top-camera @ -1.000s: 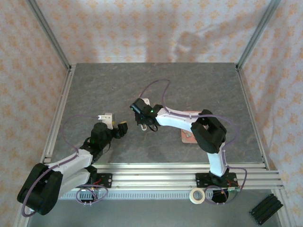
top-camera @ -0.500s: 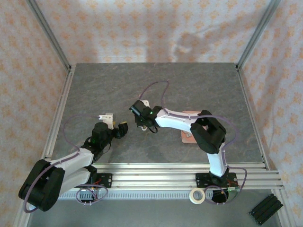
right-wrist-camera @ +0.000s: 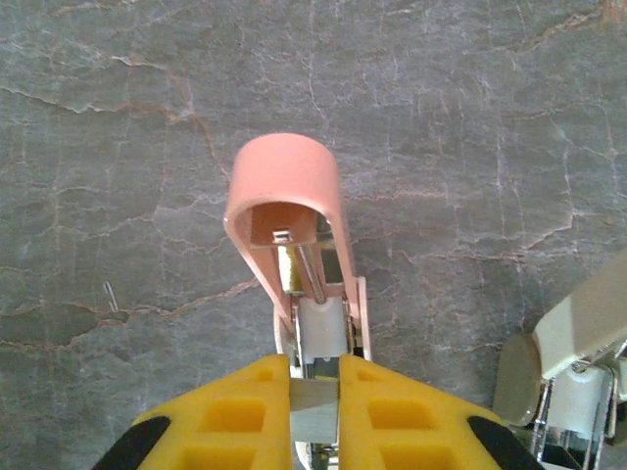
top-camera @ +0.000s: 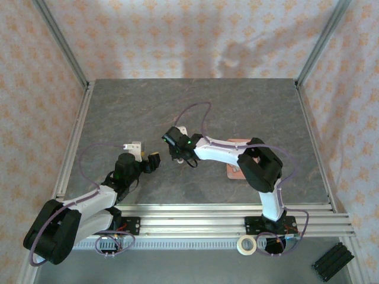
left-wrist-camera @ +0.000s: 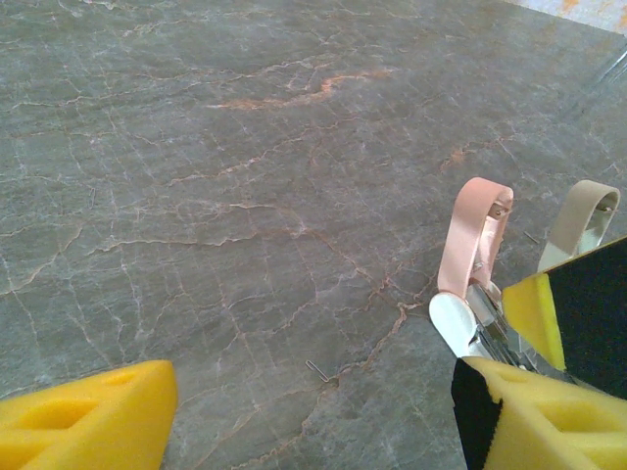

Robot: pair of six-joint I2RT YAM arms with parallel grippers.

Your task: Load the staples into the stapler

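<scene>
The right fingers (right-wrist-camera: 313, 377) are clenched on a short grey strip of staples over the pink stapler (right-wrist-camera: 286, 186). Its lid stands tipped up just beyond their tips, baring the metal channel; whether any staples sit in it cannot be told. A beige stapler (right-wrist-camera: 568, 343) stands just right of them. The left fingers (left-wrist-camera: 315, 392) are spread wide and grasp nothing. One thin loose staple (left-wrist-camera: 315, 369) lies on the table (left-wrist-camera: 196, 147) between their tips, and the pink stapler rises just past the right-hand tip. The step in hand looks like bringing the held staples down into the open stapler. Next, the right fingers would need to lower the strip into the channel and let go
</scene>
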